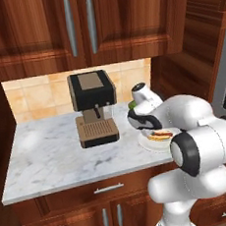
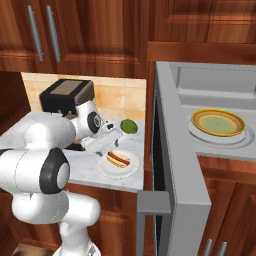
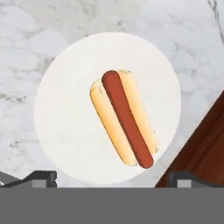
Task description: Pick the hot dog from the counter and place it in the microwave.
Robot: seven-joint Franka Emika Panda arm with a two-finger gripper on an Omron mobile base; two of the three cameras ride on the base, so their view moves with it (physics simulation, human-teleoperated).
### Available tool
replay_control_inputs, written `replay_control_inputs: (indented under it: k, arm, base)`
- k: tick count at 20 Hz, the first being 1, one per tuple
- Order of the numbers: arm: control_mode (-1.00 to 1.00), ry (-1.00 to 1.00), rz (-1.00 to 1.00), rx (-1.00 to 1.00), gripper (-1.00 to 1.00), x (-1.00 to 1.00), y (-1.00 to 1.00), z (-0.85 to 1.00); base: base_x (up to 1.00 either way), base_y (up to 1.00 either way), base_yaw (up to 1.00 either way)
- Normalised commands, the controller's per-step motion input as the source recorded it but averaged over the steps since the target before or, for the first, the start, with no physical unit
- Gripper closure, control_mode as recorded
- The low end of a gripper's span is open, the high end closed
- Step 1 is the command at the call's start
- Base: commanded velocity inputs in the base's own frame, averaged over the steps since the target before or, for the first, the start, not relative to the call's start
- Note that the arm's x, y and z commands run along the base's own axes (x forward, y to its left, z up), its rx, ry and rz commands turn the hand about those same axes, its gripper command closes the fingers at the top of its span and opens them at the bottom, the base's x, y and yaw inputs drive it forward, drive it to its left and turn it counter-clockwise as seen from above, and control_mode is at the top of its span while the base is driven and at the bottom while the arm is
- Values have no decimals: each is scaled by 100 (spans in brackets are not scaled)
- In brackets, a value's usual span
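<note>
Step in hand: approach to the pick. The gripper (image 3: 112,180) hovers above the hot dog (image 3: 124,124), nothing held. In the hand view the two fingers (image 3: 43,178) stand wide apart at the bottom corners, released, with the bun lying between their lines but above them in the picture.

Hot dog lies on a round white plate (image 3: 61,109), diagonal across it, sausage up. The plate sits on the marbled worktop (image 1: 50,156) near its front right corner, close to the edge by the wooden cabinet.

Next move, as I judge it: descend straight down, perhaps turning the wrist so the fingers close across the bun's short width, then clench gently; the bun looks soft and could slip or squash.

Containers: microwave (image 2: 172,165) stands to the right, door swung fully open; inside, a round yellow-green plate (image 2: 218,122) with nothing on it.

Also on the worktop: a green lime (image 2: 129,126) just behind the white plate, and a black-and-brown coffee machine (image 1: 92,107) further left.
</note>
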Motion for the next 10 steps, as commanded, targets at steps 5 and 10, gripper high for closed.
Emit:
replay_control_inputs:
  k: [5,10]
  arm:
    - [-100,21,10,0,-100,38,-15,-51]
    - [-100,16,9,0,-100,35,-1,-58]
  base:
    - [0,0,0]
    - [0,0,0]
